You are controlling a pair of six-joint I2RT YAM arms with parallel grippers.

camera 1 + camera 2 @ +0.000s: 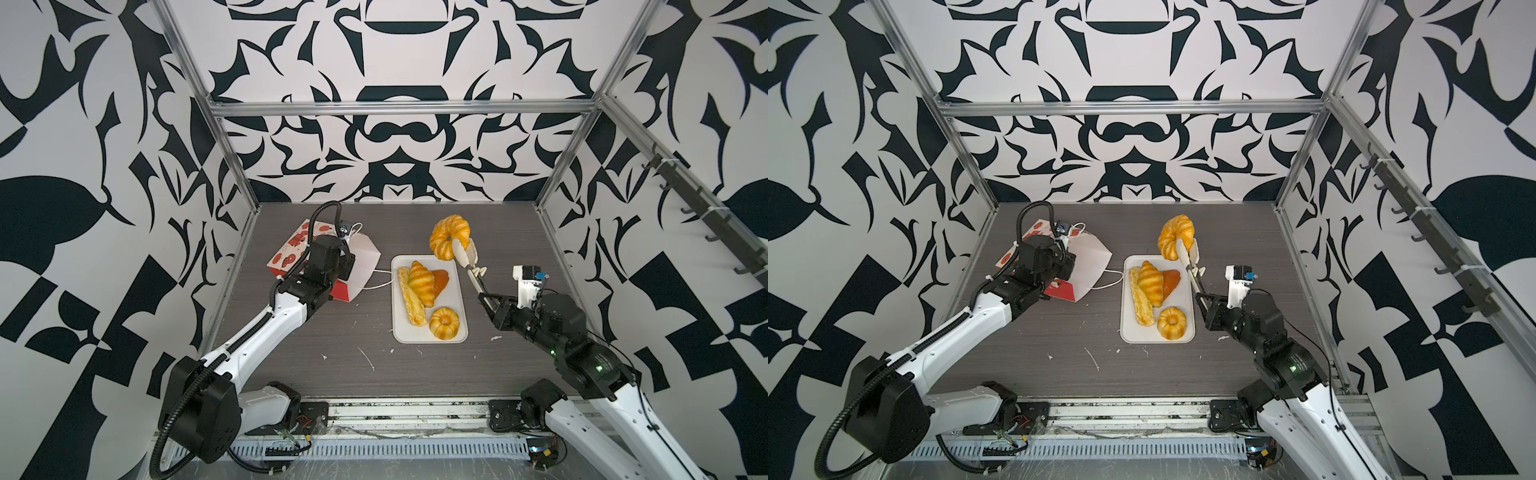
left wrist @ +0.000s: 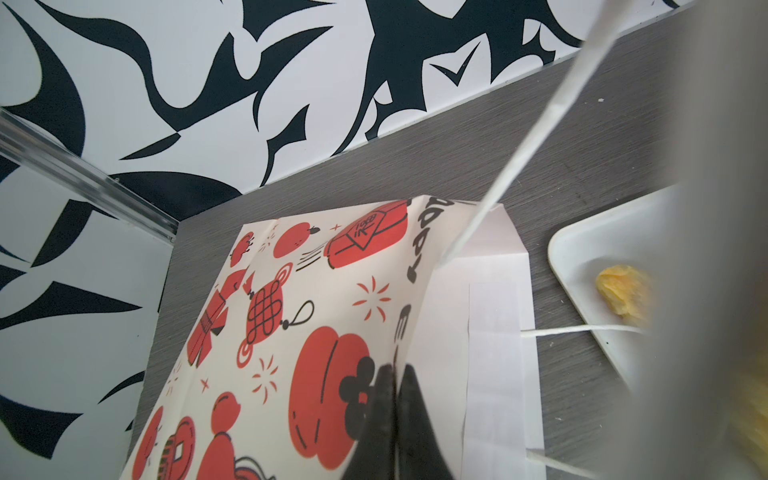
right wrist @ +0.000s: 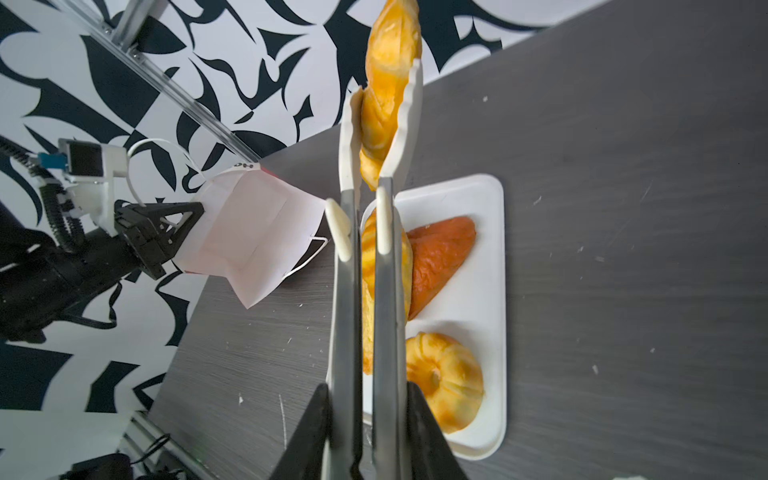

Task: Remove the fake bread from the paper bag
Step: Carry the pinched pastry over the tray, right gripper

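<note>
Left tool (image 2: 397, 376): clenched on the mouth edge of the red-and-white printed paper bag (image 2: 316, 316), which lies on the grey table (image 1: 332, 353).
Right tool (image 3: 368, 395): clamped on white-tipped metal tongs (image 3: 345, 291) — these pinch a glossy golden toy croissant (image 1: 446, 237) aloft.
White rectangular tray (image 1: 455, 291): four glossy toy pastries (image 1: 419, 278).

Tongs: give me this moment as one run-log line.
left end effector shut on bag | right end effector shut on tongs | croissant in tongs, off tray

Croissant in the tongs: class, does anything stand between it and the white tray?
Nothing visible does. The croissant, pinched in the tongs, hangs near the tray's far end, where one corner is bare.
</note>
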